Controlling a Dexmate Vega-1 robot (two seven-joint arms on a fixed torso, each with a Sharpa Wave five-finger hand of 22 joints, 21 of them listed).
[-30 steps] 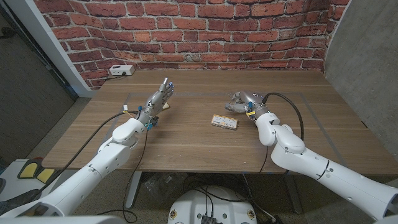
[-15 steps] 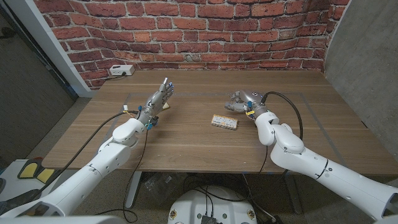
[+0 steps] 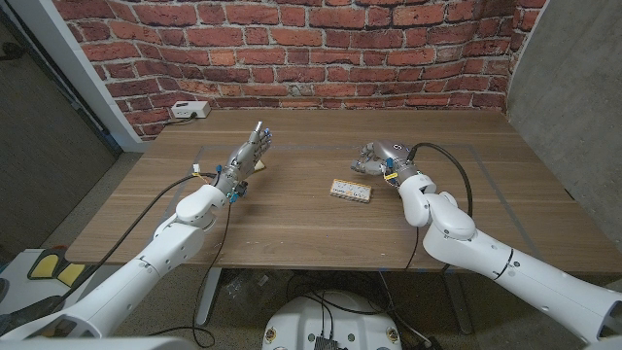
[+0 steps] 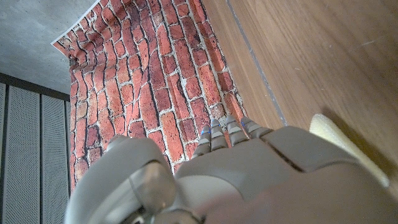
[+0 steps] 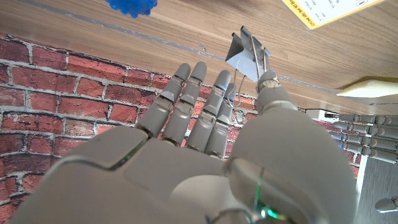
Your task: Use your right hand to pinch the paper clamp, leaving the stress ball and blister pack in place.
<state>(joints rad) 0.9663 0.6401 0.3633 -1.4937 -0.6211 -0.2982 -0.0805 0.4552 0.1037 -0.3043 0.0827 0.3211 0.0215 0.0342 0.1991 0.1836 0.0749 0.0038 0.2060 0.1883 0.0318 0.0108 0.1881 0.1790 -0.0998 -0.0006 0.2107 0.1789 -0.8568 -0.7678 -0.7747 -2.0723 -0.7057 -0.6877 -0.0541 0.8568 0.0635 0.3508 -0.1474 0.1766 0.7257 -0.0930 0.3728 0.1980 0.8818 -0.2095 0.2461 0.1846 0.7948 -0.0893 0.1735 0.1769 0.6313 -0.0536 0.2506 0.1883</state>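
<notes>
In the right wrist view the paper clamp [image 5: 245,48], grey metal with wire handles, stands on the wood. My right hand [image 5: 205,143] reaches to it: the thumb [image 5: 268,84] touches one handle and a finger [image 5: 222,93] lies against the other, so the handles are pinched between them. From the head view the right hand [image 3: 381,158] covers the clamp at the table's middle right. The blister pack [image 3: 351,191] [image 5: 329,9] lies just in front of that hand. The blue stress ball [image 5: 132,5] sits beyond the fingers. My left hand [image 3: 248,156] stands on its edge, fingers straight, holding nothing.
A white power box [image 3: 188,110] sits at the table's back left corner by the brick wall [image 3: 321,49]. The table's front edge [image 3: 292,262] runs close to both forearms. Bare wood [image 3: 292,214] lies between the two hands.
The right hand has crept slightly forward and to the left at the clamp. The left hand and the blister pack have not moved.
</notes>
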